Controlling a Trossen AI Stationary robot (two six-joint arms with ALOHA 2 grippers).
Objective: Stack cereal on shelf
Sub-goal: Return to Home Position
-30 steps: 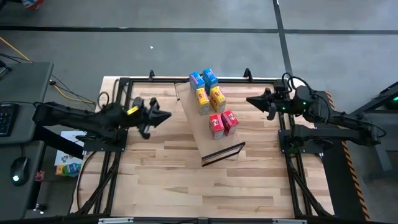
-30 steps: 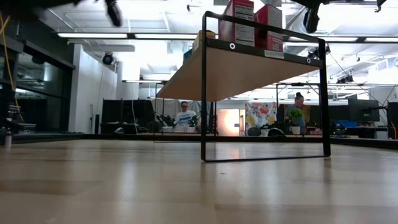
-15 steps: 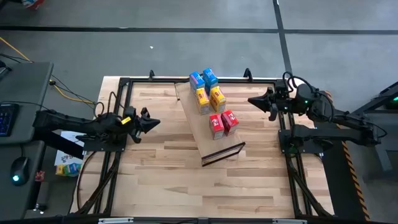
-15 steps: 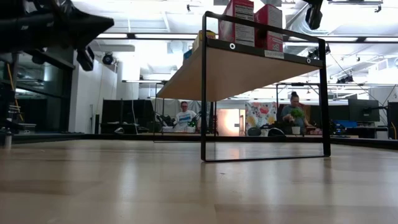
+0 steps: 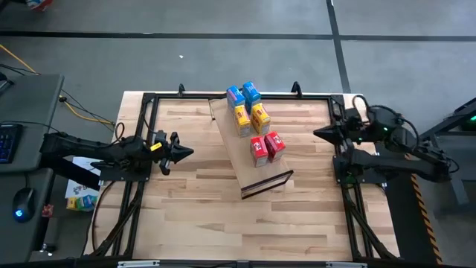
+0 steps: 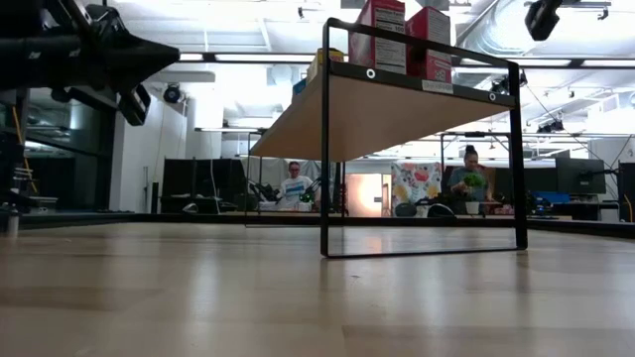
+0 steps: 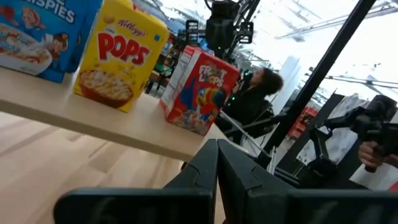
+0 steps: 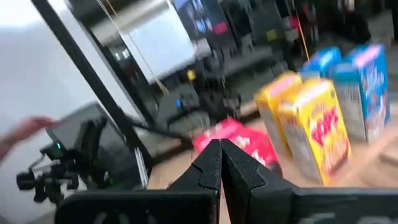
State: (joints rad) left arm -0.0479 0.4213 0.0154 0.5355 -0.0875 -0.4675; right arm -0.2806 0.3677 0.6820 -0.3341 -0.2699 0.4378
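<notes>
The shelf, a tan board on a thin black frame, stands on the table's middle. On it stand the cereal boxes in pairs: blue at the far end, yellow in the middle, red nearest the front. They also show in the left wrist view: a yellow box and a red box. My left gripper is shut and empty at the table's left side, pointing at the shelf. My right gripper is shut and empty at the right side.
A black rail frame runs around the tabletop. A desk with a keyboard and mouse stands left of the table. People show in the room beyond the far edge. Bare wood lies in front of the shelf.
My left gripper has sunk and drawn back toward the table's left edge, away from the shelf. My right gripper has drawn back toward the table's right edge, rolling a little. Both have stayed shut. The boxes have kept still on the shelf.
</notes>
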